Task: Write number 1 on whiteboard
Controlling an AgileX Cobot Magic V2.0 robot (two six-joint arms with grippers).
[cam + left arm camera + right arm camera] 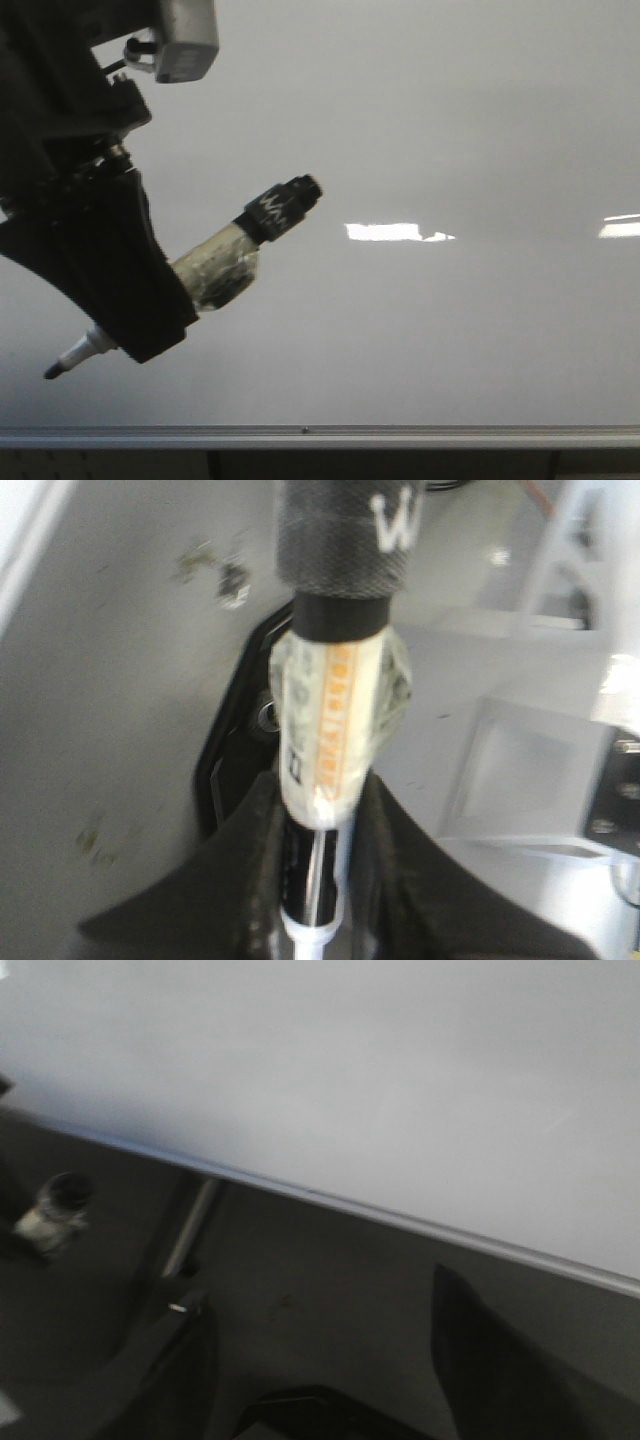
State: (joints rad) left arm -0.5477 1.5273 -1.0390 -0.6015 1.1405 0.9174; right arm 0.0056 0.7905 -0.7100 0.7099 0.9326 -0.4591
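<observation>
The whiteboard (pixel 420 120) fills the front view, glossy pale grey, with a silver rail (pixel 400 436) along its lower edge. No black stroke of a number 1 shows on it. My left gripper (pixel 150 325) is shut on a marker (pixel 225 262) with a taped body and black cap end. The marker tip (pixel 55 370) points down-left at the board's lower left; I cannot tell whether it touches. In the left wrist view the marker (pixel 325 730) sits clamped between the fingers (pixel 250 880). My right gripper (pixel 320 1360) is open and empty below the board (pixel 380 1070).
Bright white glare patches lie on the board at mid height (pixel 395 232) and at the right edge (pixel 620 228). The left arm and its camera housing (pixel 185 40) cover the board's upper left. A dark floor lies below the rail (pixel 400 1218).
</observation>
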